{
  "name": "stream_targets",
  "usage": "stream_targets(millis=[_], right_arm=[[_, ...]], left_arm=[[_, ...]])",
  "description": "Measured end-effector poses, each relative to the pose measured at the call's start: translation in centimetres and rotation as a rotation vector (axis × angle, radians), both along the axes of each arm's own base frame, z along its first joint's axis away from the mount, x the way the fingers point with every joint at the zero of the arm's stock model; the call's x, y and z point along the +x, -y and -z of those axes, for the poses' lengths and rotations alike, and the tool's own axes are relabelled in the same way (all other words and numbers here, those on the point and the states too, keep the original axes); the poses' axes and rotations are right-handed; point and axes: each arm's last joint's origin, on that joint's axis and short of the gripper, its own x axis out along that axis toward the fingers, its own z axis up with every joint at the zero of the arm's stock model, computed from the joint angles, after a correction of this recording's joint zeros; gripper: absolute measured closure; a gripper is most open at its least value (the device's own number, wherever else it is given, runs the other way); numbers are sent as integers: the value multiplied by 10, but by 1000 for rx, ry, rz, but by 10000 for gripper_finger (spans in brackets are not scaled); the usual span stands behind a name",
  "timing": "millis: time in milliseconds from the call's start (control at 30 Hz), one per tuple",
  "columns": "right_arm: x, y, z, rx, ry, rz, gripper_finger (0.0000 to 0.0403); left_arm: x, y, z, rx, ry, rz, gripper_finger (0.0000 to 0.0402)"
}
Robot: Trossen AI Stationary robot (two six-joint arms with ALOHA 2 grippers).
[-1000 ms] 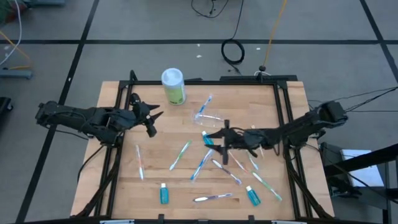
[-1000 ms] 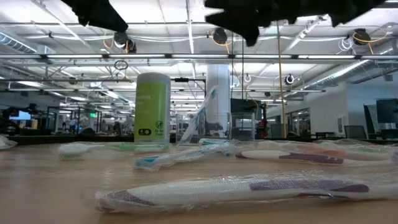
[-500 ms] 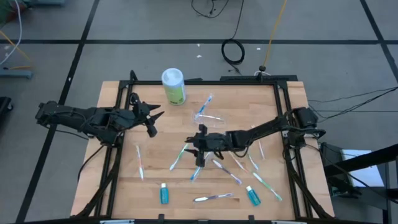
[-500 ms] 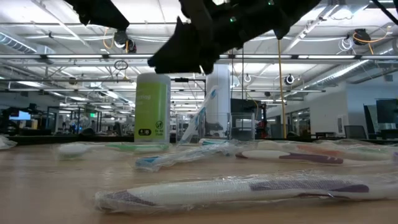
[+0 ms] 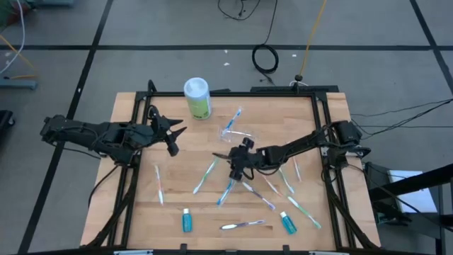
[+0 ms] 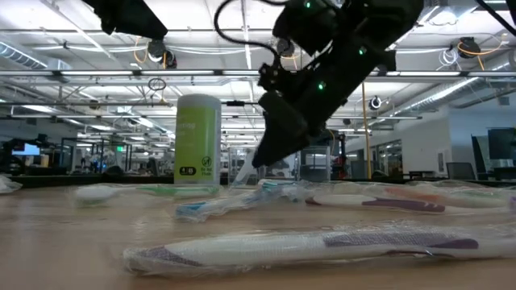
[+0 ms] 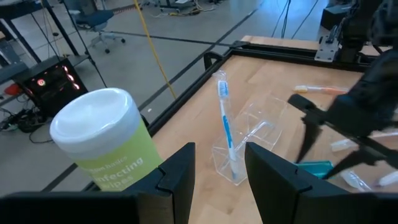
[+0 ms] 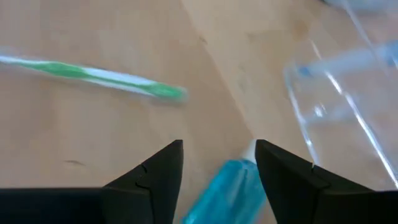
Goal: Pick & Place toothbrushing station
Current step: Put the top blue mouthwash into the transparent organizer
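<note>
My right gripper (image 5: 228, 163) is open and low over the middle of the table. Its fingers stand on either side of a small blue white-capped tube (image 8: 227, 183) without touching it. The clear cup (image 5: 238, 134) lies just beyond it and holds a blue toothbrush (image 5: 234, 117) that leans on its rim. Two more blue tubes (image 5: 186, 221) (image 5: 287, 224) lie near the front edge. Green (image 5: 206, 177), blue (image 5: 227, 190) and purple (image 5: 244, 225) wrapped toothbrushes lie scattered on the table. My left gripper (image 5: 174, 139) is open and empty, hovering at the table's left and facing the cup.
A green canister (image 5: 197, 98) with a white lid stands near the far edge, left of the cup. More wrapped toothbrushes (image 5: 159, 184) (image 5: 304, 211) lie to the left and right. A black frame (image 5: 134, 163) runs along the table's sides.
My right gripper has gone toward the table's left edge and come down over the blue tube near the cup, turning as it went. The things on the table have stayed where they were.
</note>
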Motion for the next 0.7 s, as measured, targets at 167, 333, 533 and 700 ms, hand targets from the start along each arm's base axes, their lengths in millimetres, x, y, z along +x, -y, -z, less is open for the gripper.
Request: stream_targets(millis=[167, 333, 533, 700], right_arm=[[-6, 9, 9, 23, -25, 50, 175], [-12, 12, 16, 102, 8, 139, 168], [-19, 8, 25, 171, -6, 164, 183], [-25, -7, 29, 229, -50, 52, 196]], left_arm=[[0, 0, 4, -2, -15, -2, 254], [0, 0, 7, -1, -24, -2, 254], [0, 0, 7, -18, -15, -9, 254], [0, 0, 7, -20, -14, -10, 254]])
